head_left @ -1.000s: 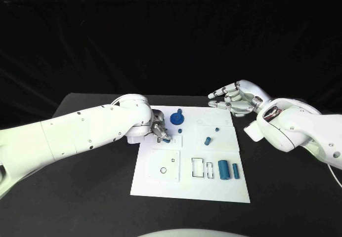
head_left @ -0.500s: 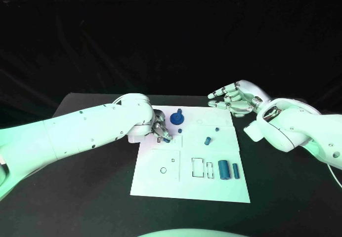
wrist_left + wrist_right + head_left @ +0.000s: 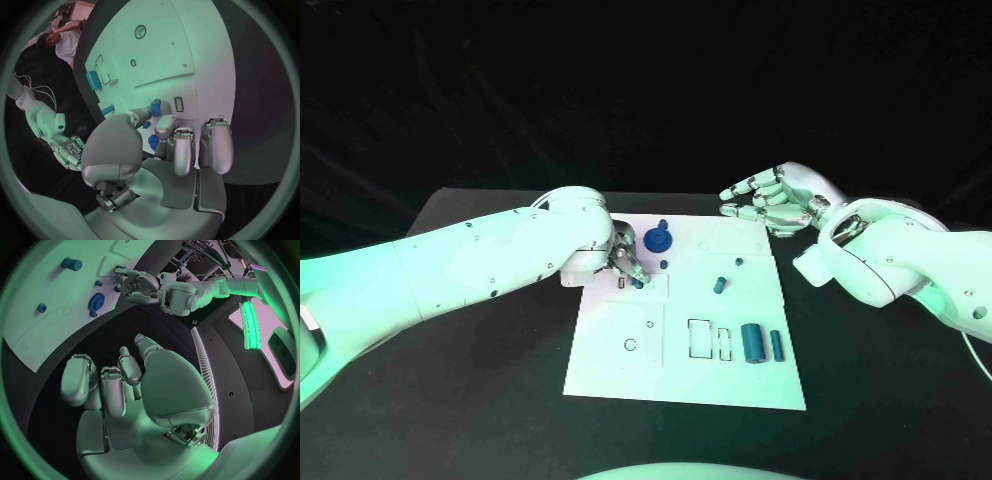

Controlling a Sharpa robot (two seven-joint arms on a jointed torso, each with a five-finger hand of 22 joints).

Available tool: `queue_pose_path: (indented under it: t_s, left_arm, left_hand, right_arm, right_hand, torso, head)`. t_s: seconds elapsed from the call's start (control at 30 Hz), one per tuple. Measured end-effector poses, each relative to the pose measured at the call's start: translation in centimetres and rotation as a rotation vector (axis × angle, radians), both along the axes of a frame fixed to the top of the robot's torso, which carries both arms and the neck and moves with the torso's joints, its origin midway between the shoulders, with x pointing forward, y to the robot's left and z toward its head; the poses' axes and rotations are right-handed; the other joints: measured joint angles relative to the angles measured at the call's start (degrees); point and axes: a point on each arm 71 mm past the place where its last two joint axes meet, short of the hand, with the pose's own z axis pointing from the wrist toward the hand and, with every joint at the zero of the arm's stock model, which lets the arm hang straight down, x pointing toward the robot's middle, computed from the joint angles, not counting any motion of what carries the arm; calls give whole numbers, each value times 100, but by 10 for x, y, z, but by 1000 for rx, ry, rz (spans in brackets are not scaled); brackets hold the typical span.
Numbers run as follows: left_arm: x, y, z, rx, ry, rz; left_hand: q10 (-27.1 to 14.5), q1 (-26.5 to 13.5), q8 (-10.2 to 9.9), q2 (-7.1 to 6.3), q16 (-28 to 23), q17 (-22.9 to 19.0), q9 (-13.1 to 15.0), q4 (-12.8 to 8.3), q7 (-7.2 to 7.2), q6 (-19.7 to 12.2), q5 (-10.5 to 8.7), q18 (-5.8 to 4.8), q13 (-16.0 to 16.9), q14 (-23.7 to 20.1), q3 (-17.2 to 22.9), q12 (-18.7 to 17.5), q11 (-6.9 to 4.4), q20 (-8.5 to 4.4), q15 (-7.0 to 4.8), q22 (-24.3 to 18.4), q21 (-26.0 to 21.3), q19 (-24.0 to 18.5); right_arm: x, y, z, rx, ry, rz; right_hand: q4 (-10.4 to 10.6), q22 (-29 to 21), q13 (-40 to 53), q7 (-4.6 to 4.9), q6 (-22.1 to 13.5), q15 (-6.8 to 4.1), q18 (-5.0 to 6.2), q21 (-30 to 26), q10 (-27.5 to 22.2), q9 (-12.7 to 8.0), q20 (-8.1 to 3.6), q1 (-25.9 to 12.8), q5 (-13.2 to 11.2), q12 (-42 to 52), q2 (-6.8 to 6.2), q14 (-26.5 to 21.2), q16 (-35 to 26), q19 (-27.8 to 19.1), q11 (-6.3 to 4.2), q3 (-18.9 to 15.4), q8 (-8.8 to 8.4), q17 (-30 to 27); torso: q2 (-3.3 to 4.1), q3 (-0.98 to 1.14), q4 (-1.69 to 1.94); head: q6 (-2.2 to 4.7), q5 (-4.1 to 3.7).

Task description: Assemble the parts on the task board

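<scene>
Left robot hand [image 3: 623, 264] low over the task board [image 3: 687, 375] on the black counter [image 3: 488, 380], fingertips [image 3: 155, 108] pinching a small blue part [image 3: 156, 107] just beside a small rectangular slot [image 3: 179, 104] near the board's left edge. Right robot hand [image 3: 776, 203] raised off the board's far right corner, holding nothing, fingers loosely curled and apart. Elsewhere on the board: a round blue disc part [image 3: 658, 239] near the far edge, a small blue peg [image 3: 720, 285] toward the middle, and two upright-lying blue cylinders [image 3: 751, 343] side by side near the right edge, next to outlined rectangular recesses [image 3: 700, 339]. Blue disc [image 3: 95, 302] and pegs also seen beyond the right hand's fingers.
</scene>
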Motion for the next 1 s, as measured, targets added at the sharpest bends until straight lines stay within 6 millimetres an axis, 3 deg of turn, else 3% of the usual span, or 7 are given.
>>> queue_pose_path:
  t_s: [0.3, 0.67, 0.77, 0.87, 1.0]
  left_arm:
    - [0, -3, -3, 10, 12, -12]
    - [2, -4, -4, 19, 13, -13]
    - [2, -3, -4, 18, 12, -11]
    - [2, -1, -5, 13, 9, -8]
    - [0, 1, -5, 4, 3, -3]
  left_hand:
    - [9, -315, 18, -3, 0, -1, 24, 174, -71, 132, 4, 1, -51, 2, -240, 33, 7, 0, -43, 0, 0, 0]
    - [8, -597, 94, -7, 0, -2, 65, 435, -63, 188, 5, 0, -136, 2, -836, -5, 7, -41, -43, 0, 0, 0]
    - [29, -882, 94, 10, 0, -2, 73, 548, -108, 248, -25, 0, -151, 14, -1199, -26, -13, -41, -55, 0, 0, 0]
    - [79, -1295, 92, 10, 0, -2, 73, 583, -112, 295, -202, 1, -135, 0, -1718, -26, -63, -43, -85, 2, 22, 3]
    - [79, -1359, 89, 65, 0, -2, 73, 587, -112, 295, -234, 1, -133, 0, -2065, -26, -64, -83, -85, 4, 22, 0]
  right_arm:
    - [0, -1, 0, -2, 3, -1]
    - [0, -2, -1, -6, 10, -3]
    - [0, -3, -1, -7, 11, -2]
    - [0, -3, -1, -8, 13, -1]
    - [0, -3, -2, -9, 15, 2]
  right_hand:
    - [39, -21, -9, 0, 0, 0, 0, -21, 0, 6, -21, -61, 47, 0, 61, 0, -22, -21, 0, -40, 0, 4]
    - [41, -55, -22, 0, 0, 0, 0, -46, 0, 5, 0, -60, 79, -8, 60, 0, -22, -42, 0, -41, 0, 4]
    - [55, -80, -29, 0, 0, 0, 0, -46, 0, 5, 0, -60, 79, -24, 60, 0, -44, -42, 0, -55, 0, 4]
    - [25, -89, -29, 0, 0, 0, 0, -67, 0, 5, 0, -60, 104, -24, 60, 0, -44, -42, 0, -84, 0, 3]
    - [22, -99, -39, 0, 0, 0, -1, -67, 0, 5, -21, -60, 112, -24, 60, 0, -44, -63, 0, -88, 0, 3]
  torso:
    - [-1, -3, 2]
    - [-1, -8, 3]
    - [-1, -7, 3]
    - [-1, -8, 3]
    - [-1, -9, 3]
  head:
    - [-4, -17]
    - [-1, -30]
    - [-3, -31]
    - [-3, -32]
    - [3, -38]
